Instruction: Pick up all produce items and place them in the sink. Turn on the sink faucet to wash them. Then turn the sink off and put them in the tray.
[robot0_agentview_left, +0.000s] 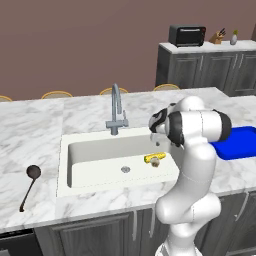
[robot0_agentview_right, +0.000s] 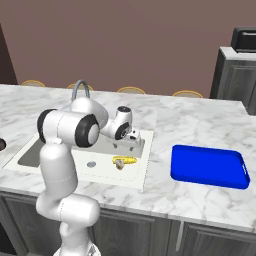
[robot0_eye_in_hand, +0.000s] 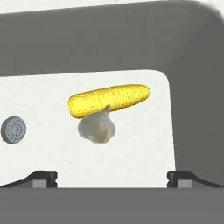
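Note:
Both produce items lie on the floor of the sink (robot0_agentview_left: 65, 150) near its right wall. They are a yellow corn cob (robot0_eye_in_hand: 109, 100) and a beige garlic-like bulb (robot0_eye_in_hand: 97, 127) that touches the cob's near side. The pair also shows as corn (robot0_agentview_left: 151, 158) (robot0_agentview_right: 125, 160) with the bulb (robot0_agentview_right: 120, 165) beside it. My gripper (robot0_eye_in_hand: 112, 177) (robot0_agentview_right: 133, 142) hangs open above them, with its fingertips (robot0_eye_in_hand: 43, 177) wide apart and nothing between them. The grey gooseneck sink faucet (robot0_agentview_left: 116, 107) stands behind the basin. The blue tray (robot0_agentview_right: 209, 166) (robot0_agentview_left: 240, 142) lies bare on the counter to the right.
A round metal drain (robot0_eye_in_hand: 13, 130) (robot0_agentview_left: 125, 169) sits left of the produce. A black ladle (robot0_agentview_left: 30, 180) lies on the marble to the left of the sink. A toaster oven (robot0_agentview_left: 187, 35) stands on the back counter, and stool backs (robot0_agentview_left: 57, 94) line the island's far edge.

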